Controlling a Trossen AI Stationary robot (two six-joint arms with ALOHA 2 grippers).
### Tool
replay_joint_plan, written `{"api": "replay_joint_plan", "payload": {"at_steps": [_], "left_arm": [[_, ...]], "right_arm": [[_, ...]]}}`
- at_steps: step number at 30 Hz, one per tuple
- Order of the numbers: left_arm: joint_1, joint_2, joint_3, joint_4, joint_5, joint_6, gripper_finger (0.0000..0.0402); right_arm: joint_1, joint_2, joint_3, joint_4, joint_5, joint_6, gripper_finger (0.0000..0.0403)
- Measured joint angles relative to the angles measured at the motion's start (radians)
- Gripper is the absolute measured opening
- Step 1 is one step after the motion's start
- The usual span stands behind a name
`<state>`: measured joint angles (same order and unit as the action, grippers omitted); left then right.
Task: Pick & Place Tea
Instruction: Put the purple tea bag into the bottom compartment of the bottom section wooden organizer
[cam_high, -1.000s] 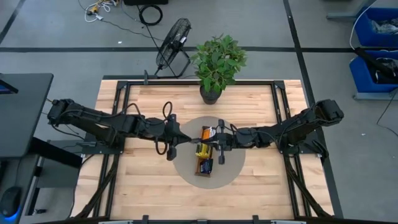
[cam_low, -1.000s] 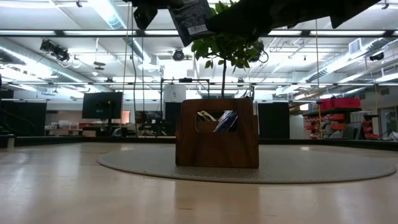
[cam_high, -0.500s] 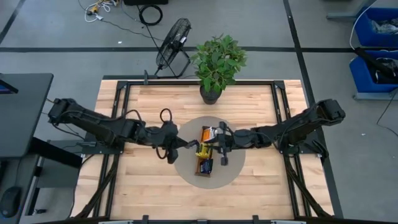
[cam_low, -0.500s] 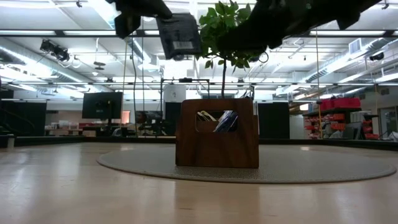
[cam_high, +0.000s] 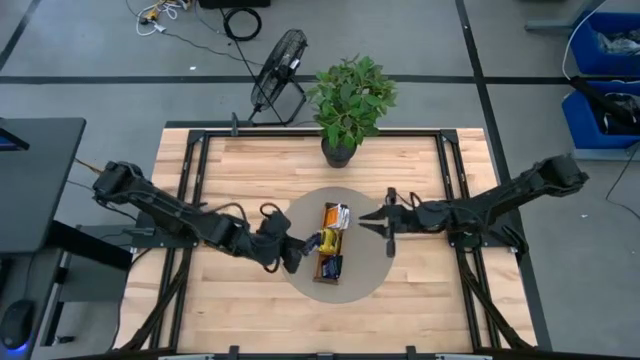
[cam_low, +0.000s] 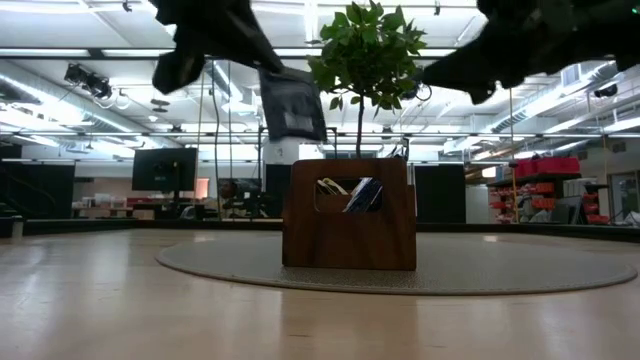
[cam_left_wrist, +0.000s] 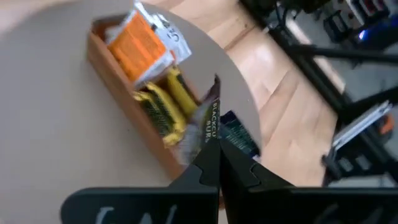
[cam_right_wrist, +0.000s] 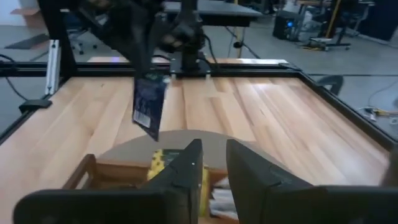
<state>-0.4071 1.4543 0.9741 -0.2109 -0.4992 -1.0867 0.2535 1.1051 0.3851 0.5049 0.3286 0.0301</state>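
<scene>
- Left claw (cam_high: 290, 256), at nine o'clock of the wooden tray (cam_high: 331, 244), is pinched on a dark navy tea sachet (cam_low: 292, 104) hanging clear above the counter (cam_high: 230, 170).
- The tray sits on a round grey mat (cam_high: 370, 270) with orange sachets (cam_left_wrist: 140, 45) and yellow sachets (cam_left_wrist: 163, 107) inside.
- Right claw (cam_high: 384, 221), at three o'clock, stands narrowly parted, holding nothing.

Brown wooden tray (cam_high: 331, 245) on grey mat (cam_high: 370, 262) — orange, yellow, perhaps navy sachets (cam_high: 328, 241) inside.

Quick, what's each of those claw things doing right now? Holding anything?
Left gripper: closed on a dark navy tea sachet, held in the air beside the wooden tray.
Right gripper: open, holding nothing.
</scene>
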Motion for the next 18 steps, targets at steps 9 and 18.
{"api": "replay_joint_plan", "payload": {"at_steps": [9,18], "left_arm": [[-0.040,0.102,0.001,0.133,-0.099,-0.254,0.0001],[-0.075,0.217,0.018,0.202,-0.160,-0.439,0.0001]], "right_arm": [[0.010,-0.099,-0.094,-0.007,0.050,-0.016,0.0080],[0.010,-0.107,-0.150,-0.007,0.049,-0.018,0.0080]]}}
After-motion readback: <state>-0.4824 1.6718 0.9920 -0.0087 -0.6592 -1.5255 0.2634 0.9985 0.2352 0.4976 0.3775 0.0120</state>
